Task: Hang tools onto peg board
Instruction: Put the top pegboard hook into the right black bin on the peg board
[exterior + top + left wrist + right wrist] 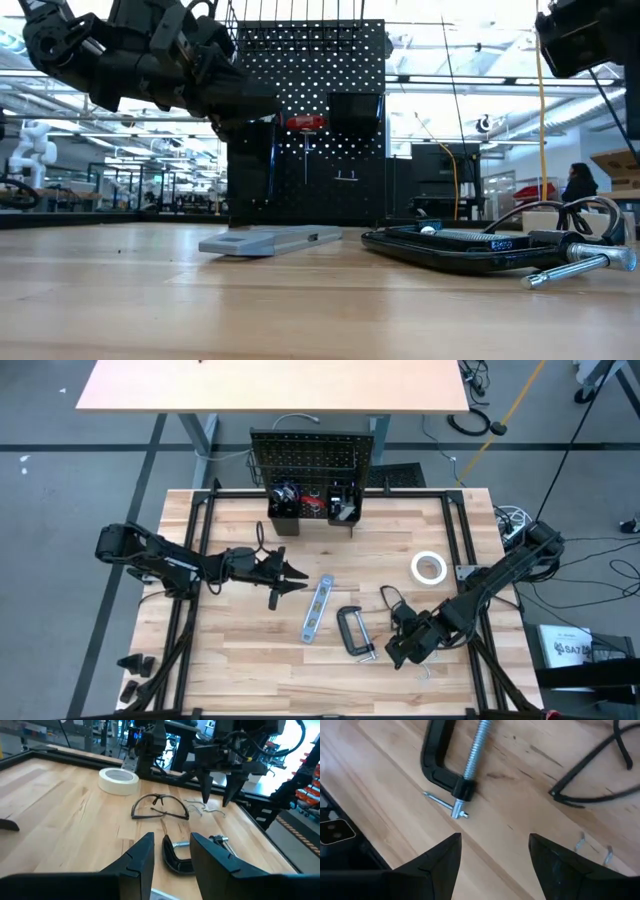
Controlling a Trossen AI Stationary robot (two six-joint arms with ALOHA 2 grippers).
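Two grippers hang over the table. The right gripper (402,650) is part open and holds nothing, just beside the C-clamp (352,631). The left gripper (292,573) is part open and empty, near the level (316,609). The peg board (311,457) stands far off. A crooked grab could make the clamp slip and drop.

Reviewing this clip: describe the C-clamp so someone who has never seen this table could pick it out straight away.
Start at the upright black peg board at the table's far edge and come toward the near edge, to the tools lying in a loose row. The C-clamp lies flat between the blue-silver level and the right gripper. Alone there, it is a black C-shaped frame with a shiny threaded screw.
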